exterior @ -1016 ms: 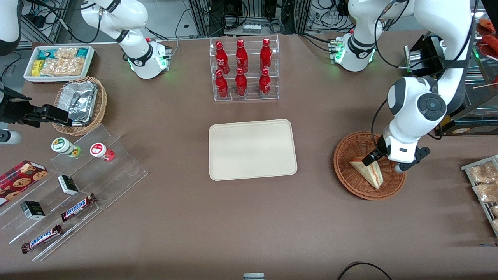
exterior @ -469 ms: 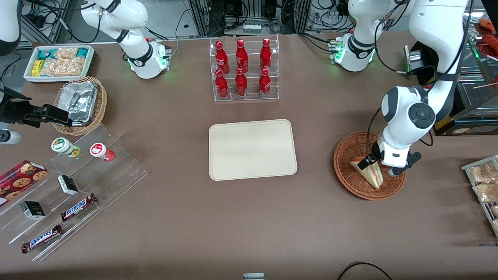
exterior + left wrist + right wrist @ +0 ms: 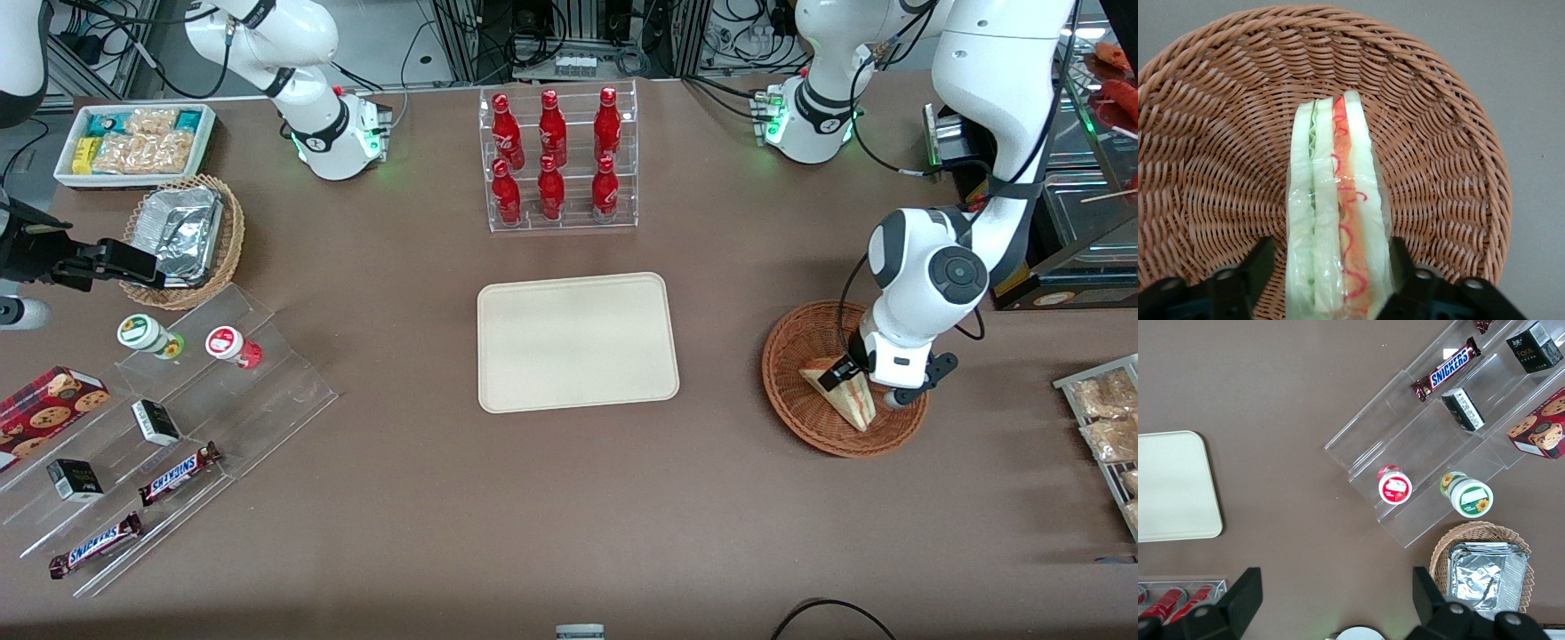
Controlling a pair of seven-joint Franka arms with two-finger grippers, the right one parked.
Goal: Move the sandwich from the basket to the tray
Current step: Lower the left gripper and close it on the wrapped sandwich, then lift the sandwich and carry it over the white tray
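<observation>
The sandwich (image 3: 846,405) (image 3: 1338,200), a plastic-wrapped wedge of white bread with green and red-orange layers, lies in the reddish-brown wicker basket (image 3: 786,354) (image 3: 1205,133) toward the working arm's end of the table. My left gripper (image 3: 855,384) (image 3: 1328,270) is down in the basket and open, one black finger (image 3: 1261,267) on each side of the wedge. A small gap shows at one finger, and the other sits at the wrap. The cream tray (image 3: 578,342) (image 3: 1171,487) lies bare at the table's middle.
A clear rack of red bottles (image 3: 556,160) stands farther from the camera than the tray. At the parked arm's end are a stepped acrylic shelf with snacks (image 3: 160,418), a tan basket with foil (image 3: 182,236) and a white bin (image 3: 133,142). A packet rack (image 3: 1107,418) is beside the basket.
The left arm has lowered and shifted slightly toward the tray, bringing the gripper down around the sandwich. The sandwich and basket have not moved.
</observation>
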